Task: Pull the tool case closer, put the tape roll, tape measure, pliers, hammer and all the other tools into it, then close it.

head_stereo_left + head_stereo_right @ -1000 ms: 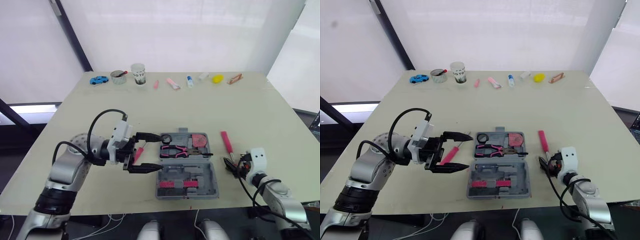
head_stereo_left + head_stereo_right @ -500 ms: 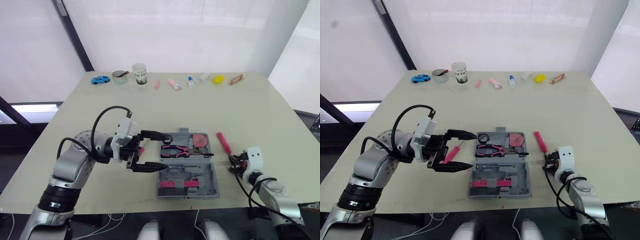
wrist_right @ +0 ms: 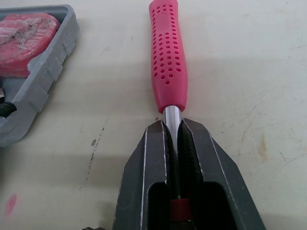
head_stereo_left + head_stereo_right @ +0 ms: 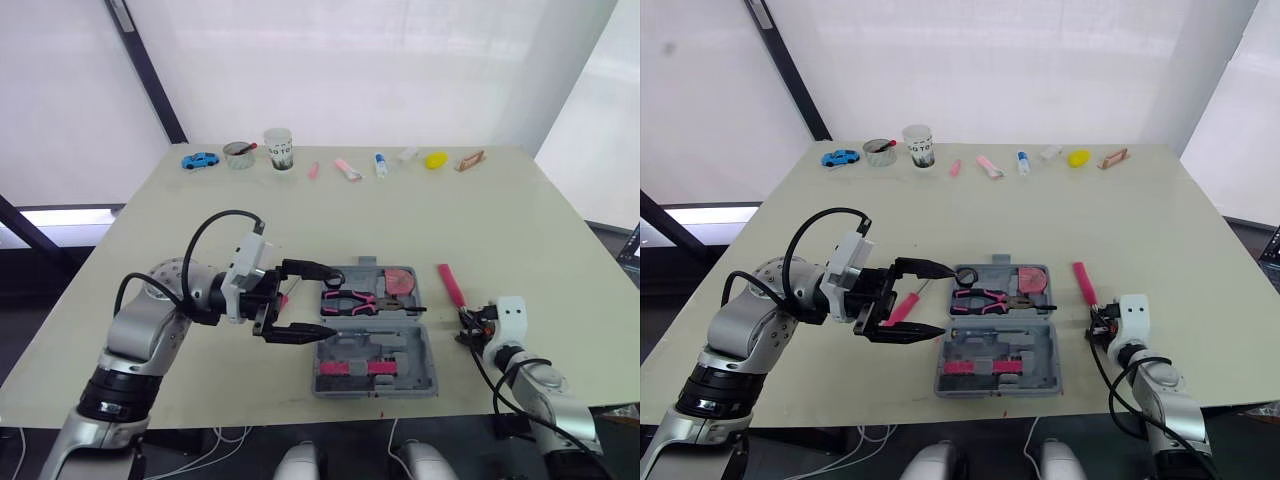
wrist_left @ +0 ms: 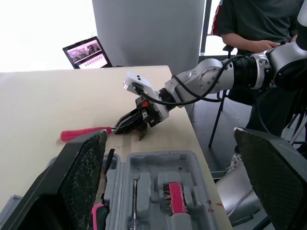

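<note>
We see the tool case (image 4: 405, 365) lying open near the front edge of the surface (image 4: 400, 215), with pliers (image 4: 348, 298) in its far half. The hammer (image 4: 449, 284) lies just right of it, pink handle pointing away. The right gripper (image 3: 171, 125) has its jaws clamped on the hammer's metal shaft. The left gripper (image 4: 330, 302) is at the case's left side, jaws wide apart, holding nothing.

Lab: work table (image 4: 500, 220), laptop (image 5: 88, 52)
</note>
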Available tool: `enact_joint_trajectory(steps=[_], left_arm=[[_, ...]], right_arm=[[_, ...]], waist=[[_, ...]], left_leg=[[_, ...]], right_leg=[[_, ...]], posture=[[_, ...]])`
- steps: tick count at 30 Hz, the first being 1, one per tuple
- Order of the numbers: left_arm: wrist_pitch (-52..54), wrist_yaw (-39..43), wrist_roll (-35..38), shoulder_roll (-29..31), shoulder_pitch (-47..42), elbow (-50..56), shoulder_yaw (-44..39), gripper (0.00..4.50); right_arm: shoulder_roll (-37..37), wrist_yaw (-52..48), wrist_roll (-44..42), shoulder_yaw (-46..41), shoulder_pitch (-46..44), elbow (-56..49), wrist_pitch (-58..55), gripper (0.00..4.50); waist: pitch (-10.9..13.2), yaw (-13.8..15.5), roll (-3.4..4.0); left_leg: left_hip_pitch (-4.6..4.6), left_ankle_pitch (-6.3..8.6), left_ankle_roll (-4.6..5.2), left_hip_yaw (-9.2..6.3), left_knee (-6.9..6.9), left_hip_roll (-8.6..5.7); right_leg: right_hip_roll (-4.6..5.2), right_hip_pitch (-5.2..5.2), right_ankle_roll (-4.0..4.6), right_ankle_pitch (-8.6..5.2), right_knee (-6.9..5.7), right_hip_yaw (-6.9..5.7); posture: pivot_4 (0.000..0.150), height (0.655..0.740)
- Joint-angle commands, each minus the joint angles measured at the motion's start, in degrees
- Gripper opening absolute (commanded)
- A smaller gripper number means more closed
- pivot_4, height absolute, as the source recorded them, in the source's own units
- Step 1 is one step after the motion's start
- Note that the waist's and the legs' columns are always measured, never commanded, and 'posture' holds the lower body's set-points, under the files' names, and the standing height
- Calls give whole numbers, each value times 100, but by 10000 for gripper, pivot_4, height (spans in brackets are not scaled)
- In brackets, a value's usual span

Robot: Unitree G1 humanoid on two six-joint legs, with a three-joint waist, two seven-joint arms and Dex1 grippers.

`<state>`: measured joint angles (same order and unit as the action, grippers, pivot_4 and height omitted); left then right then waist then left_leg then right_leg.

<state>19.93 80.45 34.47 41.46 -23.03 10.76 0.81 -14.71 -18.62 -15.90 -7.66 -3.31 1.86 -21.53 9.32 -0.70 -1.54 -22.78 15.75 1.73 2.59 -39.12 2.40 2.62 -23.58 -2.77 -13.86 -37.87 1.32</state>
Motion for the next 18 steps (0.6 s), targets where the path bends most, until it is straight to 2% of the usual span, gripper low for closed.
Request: enact_joint_trajectory(steps=[1,11,18], left_arm=[[-14,91,110,91,-76,92,-107,45000],[-213,308,99,336,82,-106,-394,45000],[-411,603,172,505,258,-394,-705,45000]], right_arm=[[-310,-135,-116,-270,64,-410,-137,106],[-1936,-1825,-829,-107,341,-2035,-981,106],[-2969,-2790,-999,490,-118,-2751,-1513,106]], waist=[[10,6,16],[27,-15,44],[33,-12,38]], left_leg=[[-3,0,0,0,0,0],[-6,0,1,3,3,1],[-8,0,1,2,2,1]], right_leg=[[1,-1,0,0,1,0],[-6,-11,-3,-2,-2,2],[-5,-11,-3,-2,2,-1]], posture=[[1500,7400],[1500,7400],[1500,7400]])
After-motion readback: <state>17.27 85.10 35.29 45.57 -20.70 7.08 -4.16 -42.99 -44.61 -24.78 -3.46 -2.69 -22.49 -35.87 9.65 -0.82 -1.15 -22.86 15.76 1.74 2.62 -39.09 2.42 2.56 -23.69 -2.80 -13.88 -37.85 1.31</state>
